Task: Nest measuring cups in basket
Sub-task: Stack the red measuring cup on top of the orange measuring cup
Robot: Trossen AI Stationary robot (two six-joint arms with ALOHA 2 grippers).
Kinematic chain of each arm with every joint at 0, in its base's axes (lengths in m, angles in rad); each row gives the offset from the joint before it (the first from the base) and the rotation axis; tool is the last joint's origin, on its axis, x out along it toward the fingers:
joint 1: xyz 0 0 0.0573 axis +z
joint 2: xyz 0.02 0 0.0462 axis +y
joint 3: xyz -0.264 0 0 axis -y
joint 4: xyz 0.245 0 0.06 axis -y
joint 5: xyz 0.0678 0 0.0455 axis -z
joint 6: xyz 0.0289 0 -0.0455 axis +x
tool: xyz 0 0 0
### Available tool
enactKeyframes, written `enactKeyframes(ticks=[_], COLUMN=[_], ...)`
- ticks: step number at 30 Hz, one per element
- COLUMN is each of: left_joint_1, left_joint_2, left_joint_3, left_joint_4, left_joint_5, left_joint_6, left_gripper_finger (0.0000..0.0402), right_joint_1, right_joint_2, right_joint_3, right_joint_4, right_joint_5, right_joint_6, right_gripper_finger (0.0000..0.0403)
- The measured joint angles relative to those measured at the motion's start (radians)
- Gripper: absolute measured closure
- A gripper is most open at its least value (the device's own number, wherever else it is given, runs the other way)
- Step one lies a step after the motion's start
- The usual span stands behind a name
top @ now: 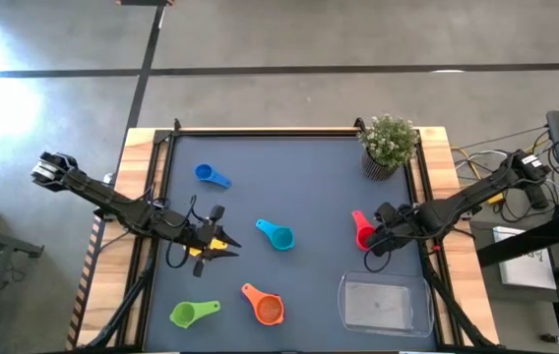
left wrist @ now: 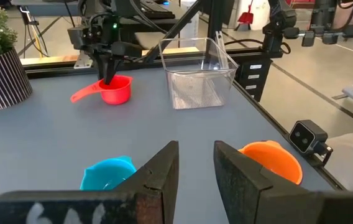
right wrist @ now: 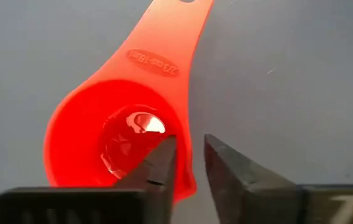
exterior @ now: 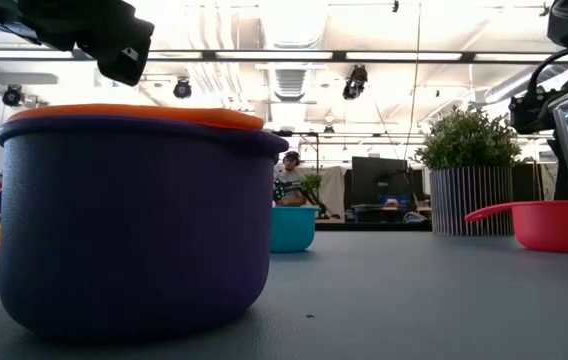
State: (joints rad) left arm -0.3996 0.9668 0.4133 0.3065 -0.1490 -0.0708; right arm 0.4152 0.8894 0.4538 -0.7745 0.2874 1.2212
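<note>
The right claw is down at the red cup, one finger inside the bowl and one outside, closing on its rim. That cup sits on the surface just beside the potted plant, near the clear basket. The left claw hovers narrowly parted and empty, near the teal cup.

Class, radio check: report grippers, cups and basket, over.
Right gripper astride red cup rim. Left gripper idle mid-table. Basket empty. Nothing blocking.
</note>
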Motion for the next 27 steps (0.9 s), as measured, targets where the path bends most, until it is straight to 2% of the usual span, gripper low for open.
enactKeyframes(ticks=[2, 4, 8, 16, 19, 22, 27], left_joint_1=[0.0, 0.0, 0.0, 0.0, 0.0, 0.0, 0.0], left_joint_2=[0.0, 0.0, 0.0, 0.0, 0.0, 0.0, -0.006], left_joint_3=[0.0, 0.0, 0.0, -0.005, -0.004, -0.002, -0.002], left_joint_4=[0.0, 0.0, 0.0, -0.001, -0.002, -0.006, -0.019], left_joint_5=[0.0, 0.0, 0.0, 0.0, 0.0, 0.0, 0.0], left_joint_6=[0.0, 0.0, 0.0, 0.009, 0.008, 0.006, 0.006], left_gripper_finger=[0.0318, 0.0318, 0.0318, 0.0318, 0.0318, 0.0318, 0.0318], right_joint_1=[0.0, 0.0, 0.0, 0.0, 0.0, 0.001, 0.001], right_joint_2=[0.001, 0.001, 0.003, 0.035, 0.099, 0.205, 0.411], right_joint_3=[0.006, 0.021, 0.087, 0.335, 0.393, 0.448, 0.597], right_joint_4=[-0.002, -0.003, -0.004, 0.026, 0.149, 0.274, 0.348], right_joint_5=[0.0, 0.0, 0.022, 0.177, 0.194, 0.164, 0.107], right_joint_6=[-0.009, -0.02, -0.062, -0.257, -0.351, -0.476, -0.62], right_gripper_finger=[0.0373, 0.0388, 0.0393, 0.0394, 0.0394, 0.0394, 0.0394])
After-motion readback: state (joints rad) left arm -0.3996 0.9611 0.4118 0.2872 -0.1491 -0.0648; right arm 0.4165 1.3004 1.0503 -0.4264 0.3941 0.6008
